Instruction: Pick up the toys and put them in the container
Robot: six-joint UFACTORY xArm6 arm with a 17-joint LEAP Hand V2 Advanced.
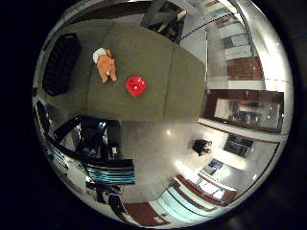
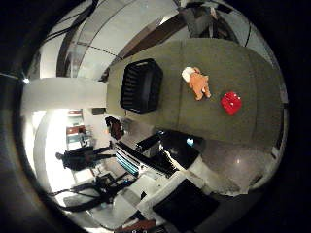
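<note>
Fingers out of view; orange toy beside red toy on mat.

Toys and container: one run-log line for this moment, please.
orange plush toy: on mat, ungrasped | red toy: on mat beside it | black container: on mat, apart from toys | olive mat

An olive-green table fills the upper middle of the frame. On it, toward the upper left, lies an orange plush toy with a white end, and just beside it a red round toy. A black slatted container sits at the table's far left.
</note>
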